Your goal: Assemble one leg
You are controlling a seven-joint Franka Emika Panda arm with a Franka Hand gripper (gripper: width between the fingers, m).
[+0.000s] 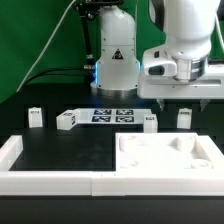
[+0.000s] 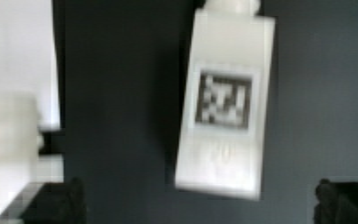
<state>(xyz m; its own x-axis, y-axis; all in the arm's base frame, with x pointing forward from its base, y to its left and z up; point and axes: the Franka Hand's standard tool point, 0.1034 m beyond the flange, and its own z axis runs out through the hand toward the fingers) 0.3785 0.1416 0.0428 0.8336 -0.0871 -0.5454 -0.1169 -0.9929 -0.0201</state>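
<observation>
So the hand is wide open and gripping nothing. In the wrist view you can see both dark fingertips spread far apart, and the leg sits in the space between them with its black-and-white tag facing the camera. It's a bit blurry, but as far as I can tell neither finger is touching it. In the exterior view the hand hangs over the black tabletop, just past the end of the marker board on the exterior view's right. Two small white posts stand under it. The first post is just beside that end of the marker board, and the second post is a little farther out. The second post is the one the wrist camera sees. Off the marker board's other end there's a tilted post close by and a far post well away from it. The big white plate lies on the camera side of the marker board, toward the exterior view's right.
</observation>
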